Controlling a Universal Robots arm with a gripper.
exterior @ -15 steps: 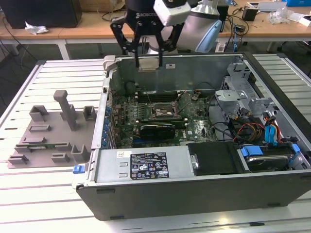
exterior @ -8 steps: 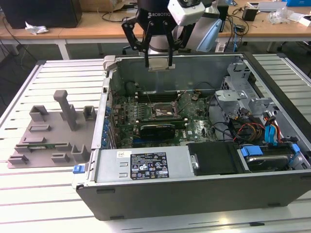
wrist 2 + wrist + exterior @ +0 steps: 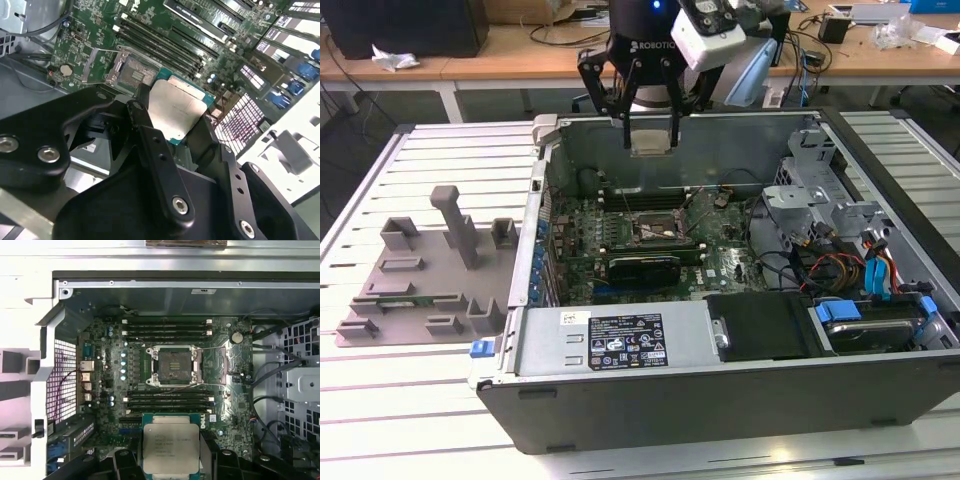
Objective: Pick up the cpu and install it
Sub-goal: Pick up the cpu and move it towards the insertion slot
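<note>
My gripper [image 3: 651, 135] hangs above the open computer case, shut on the cpu [image 3: 651, 142], a flat square chip with a silvery top. In the first wrist view the cpu [image 3: 171, 445] sits between the two black fingers, label side showing. The second wrist view has the cpu [image 3: 175, 110] clamped at the fingertips, over the motherboard. The silver-framed socket [image 3: 172, 365] lies open on the green motherboard [image 3: 620, 225], well below the chip and apart from it. In the exterior view the socket [image 3: 658, 228] is below the gripper, a little toward the case's front.
The case wall [image 3: 720, 135] stands just behind the gripper. A grey fixture plate [image 3: 420, 290] with blocks lies at the exterior view's left. Cables and drive bays [image 3: 860, 260] fill the case's right side. A power supply [image 3: 610, 345] sits along the near edge.
</note>
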